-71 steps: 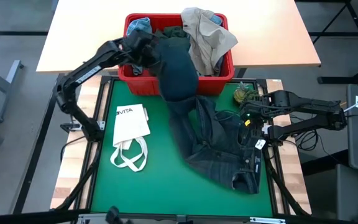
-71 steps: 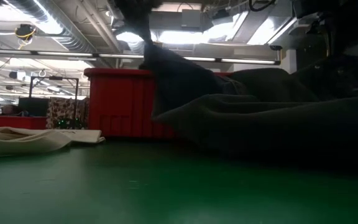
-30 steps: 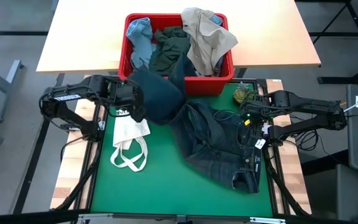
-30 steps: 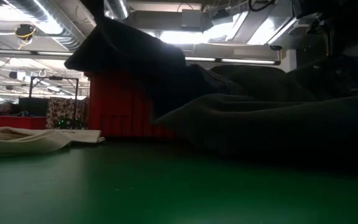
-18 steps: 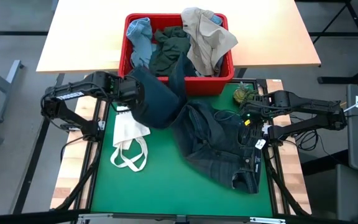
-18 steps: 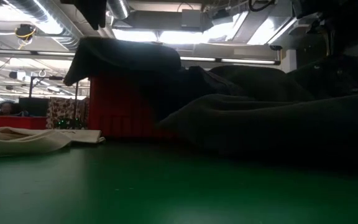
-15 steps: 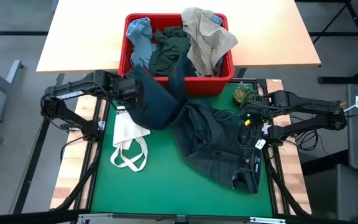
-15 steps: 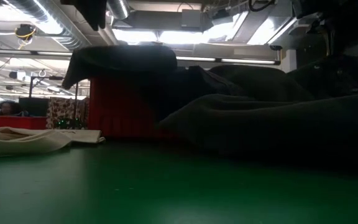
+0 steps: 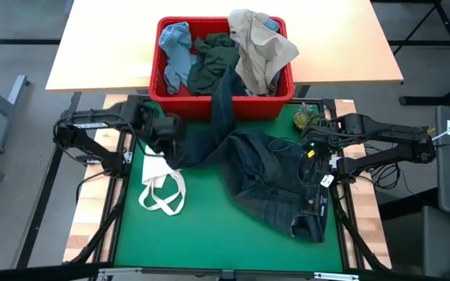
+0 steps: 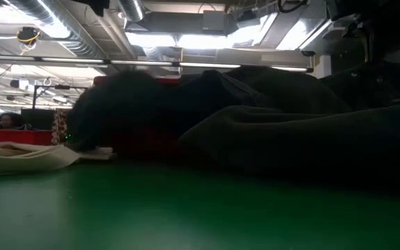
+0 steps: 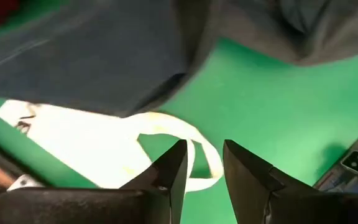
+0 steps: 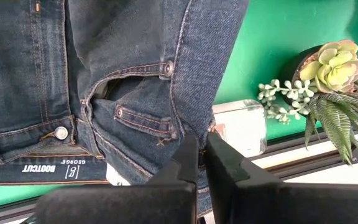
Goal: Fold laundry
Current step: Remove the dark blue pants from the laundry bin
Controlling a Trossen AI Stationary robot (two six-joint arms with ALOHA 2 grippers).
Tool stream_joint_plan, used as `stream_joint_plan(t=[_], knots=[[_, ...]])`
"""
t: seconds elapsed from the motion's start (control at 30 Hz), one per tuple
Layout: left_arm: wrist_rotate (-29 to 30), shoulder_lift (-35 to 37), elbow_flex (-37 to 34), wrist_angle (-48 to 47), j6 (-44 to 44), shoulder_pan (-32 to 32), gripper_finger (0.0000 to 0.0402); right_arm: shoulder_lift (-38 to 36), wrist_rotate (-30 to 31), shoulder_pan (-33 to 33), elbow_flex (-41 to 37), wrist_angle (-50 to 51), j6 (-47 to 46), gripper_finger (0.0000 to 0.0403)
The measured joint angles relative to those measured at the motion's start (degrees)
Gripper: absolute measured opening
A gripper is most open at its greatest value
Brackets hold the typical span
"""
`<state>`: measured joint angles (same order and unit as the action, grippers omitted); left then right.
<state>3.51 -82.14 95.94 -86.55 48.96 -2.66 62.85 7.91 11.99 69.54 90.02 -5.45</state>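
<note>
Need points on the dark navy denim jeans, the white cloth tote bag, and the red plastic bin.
dark navy denim jeans [image 9: 276,183], high view, seat area.
white cloth tote bag [image 9: 156,165], high view, bag body.
red plastic bin [image 9: 260,106], high view, front wall.

The green table [image 9: 209,234] carries dark jeans [image 9: 276,183], a white tote bag [image 9: 162,183] and a small plant [image 9: 306,119].

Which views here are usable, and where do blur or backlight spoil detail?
High view: evenly lit and sharp, except motion blur at the left gripper. Low view: bright ceiling lights leave the dark navy denim jeans a near-black silhouette. Left wrist view: white fabric tote bag smeared. Right wrist view: crisp.
</note>
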Motion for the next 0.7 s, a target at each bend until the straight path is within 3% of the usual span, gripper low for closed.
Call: stream_joint_plan(t=[0.4,0.53,0.7], knots=[[0.2,-11.2,0.0,13.8,1.7,-9.7,0.0098,0.0,0.0,0.0,0.0,0.0,0.0,0.0012],[2.0,-14.6,0.0,16.5,0.2,-9.5,0.0098,0.0,0.0,0.0,0.0,0.0,0.0,0.0012],[8.9,-14.9,0.0,16.8,-1.8,-5.2,0.0098,0.0,0.0,0.0,0.0,0.0,0.0,0.0012]])
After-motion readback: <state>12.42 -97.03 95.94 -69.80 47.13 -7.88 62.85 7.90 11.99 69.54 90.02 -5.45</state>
